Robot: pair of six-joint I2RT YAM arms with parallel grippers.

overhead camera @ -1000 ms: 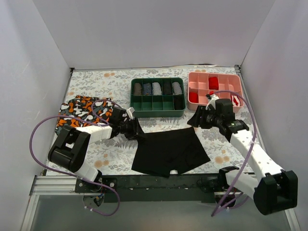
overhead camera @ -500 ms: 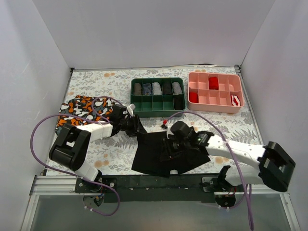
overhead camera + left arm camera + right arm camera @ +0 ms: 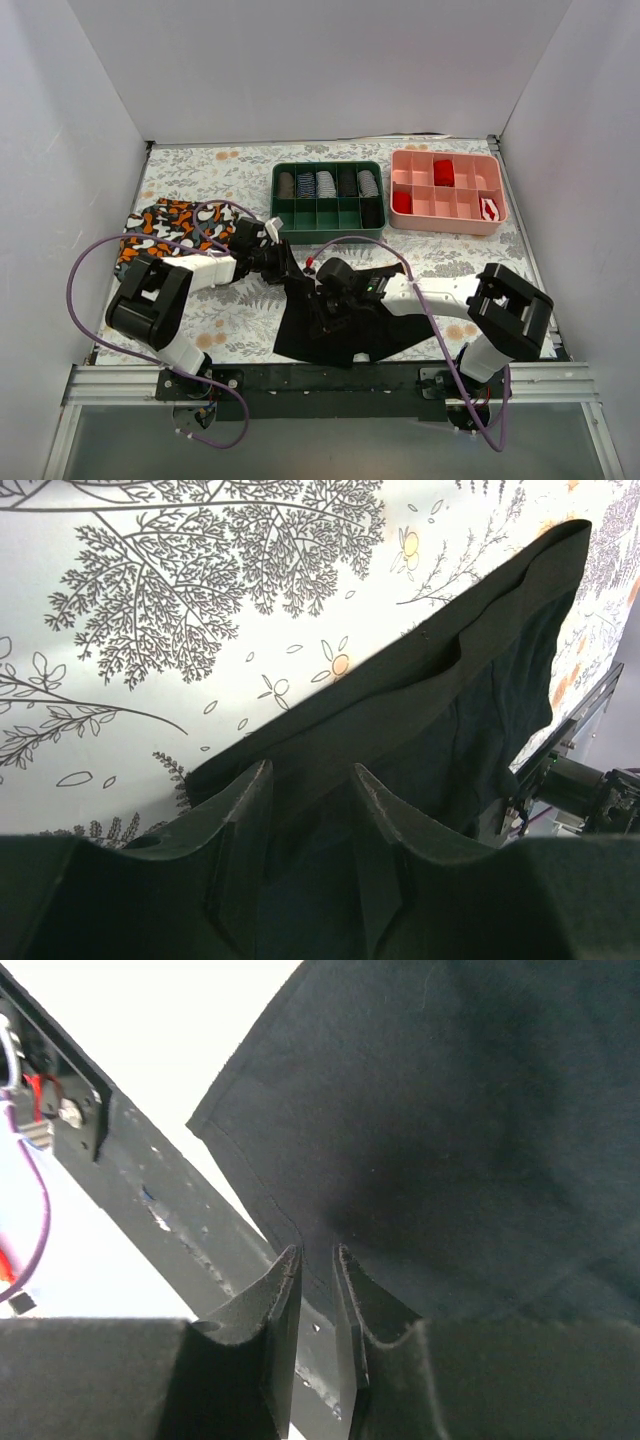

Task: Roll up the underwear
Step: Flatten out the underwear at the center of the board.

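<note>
Starting at the left, the camouflage-patterned garment (image 3: 168, 226) lies crumpled near the table (image 3: 200, 170) edge, well apart from my work, and I leave it alone.

Next comes the left gripper (image 3: 281, 264), low at the far-left corner of the underwear (image 3: 335, 340). In the left wrist view its fingers (image 3: 240, 825) stand a little apart over the black waistband, so I judge it is still closing on that edge.

The underwear itself lies mostly flat at the near middle of the table, its near hem close to the black rail (image 3: 150, 1210). I see no rolled part anywhere, only a raised fold running from the far-left corner. By my reckoning the rolling has not begun, and everything so far is about getting hold of the cloth.

The right gripper (image 3: 322, 303) reaches across from the right and sits over the left part of the garment. In its wrist view the jaws are drawn nearly together right at the hem. I cannot tell whether any cloth is nipped between them.

Further right and farther back, the green tray (image 3: 327, 236) and the pink tray (image 3: 447, 222) sit untouched.

What is left is nearly the whole job: secure one edge with both tools, turn it over on itself and carry the roll across the full garment.
</note>
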